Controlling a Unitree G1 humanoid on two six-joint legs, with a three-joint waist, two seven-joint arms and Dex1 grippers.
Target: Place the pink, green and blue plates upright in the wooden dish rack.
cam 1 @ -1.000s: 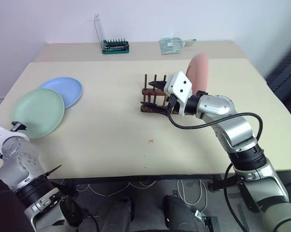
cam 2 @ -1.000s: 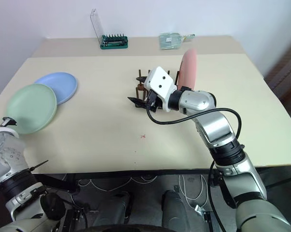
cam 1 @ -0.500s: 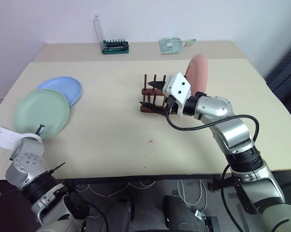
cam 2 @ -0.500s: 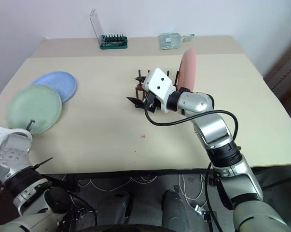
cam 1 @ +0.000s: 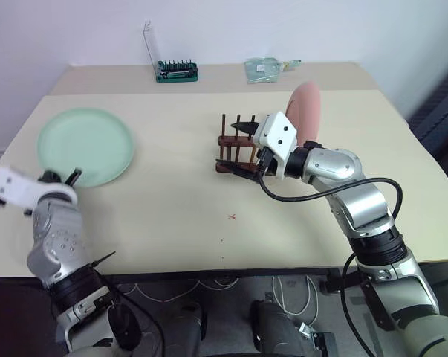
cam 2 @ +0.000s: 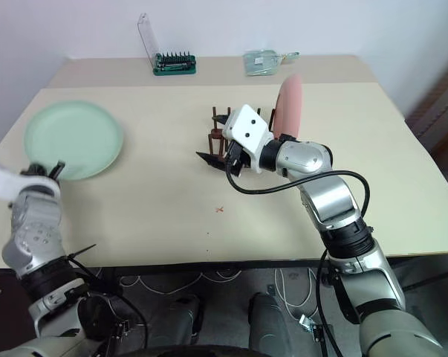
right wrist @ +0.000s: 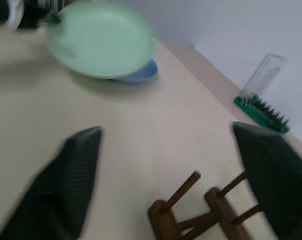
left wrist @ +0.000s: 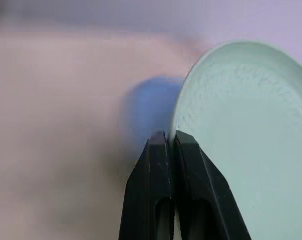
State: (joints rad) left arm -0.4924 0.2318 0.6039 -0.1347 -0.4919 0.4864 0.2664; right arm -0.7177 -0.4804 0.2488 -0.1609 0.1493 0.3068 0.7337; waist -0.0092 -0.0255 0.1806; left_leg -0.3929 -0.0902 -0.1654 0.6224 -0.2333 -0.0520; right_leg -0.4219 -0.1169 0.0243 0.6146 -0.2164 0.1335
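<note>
The left gripper (left wrist: 170,142) is clamped on the rim of the green plate (cam 1: 85,146), raised at nine o'clock, largely hiding the blue plate (right wrist: 139,73). The right gripper (right wrist: 178,160) is spread wide before the wooden dish rack (cam 1: 235,147), where the pink plate (cam 1: 305,108) stands upright at centre on the surface (cam 1: 171,216).

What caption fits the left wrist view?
Left end effector shut on the green plate's rim, blue plate blurred beyond.

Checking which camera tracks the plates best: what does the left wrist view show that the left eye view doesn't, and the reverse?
Left wrist view: the blue plate behind the green plate's rim, the left gripper shut on that rim. Left eye view: the pink plate upright in the wooden dish rack, the right gripper open beside it. Both: the green plate.
</note>
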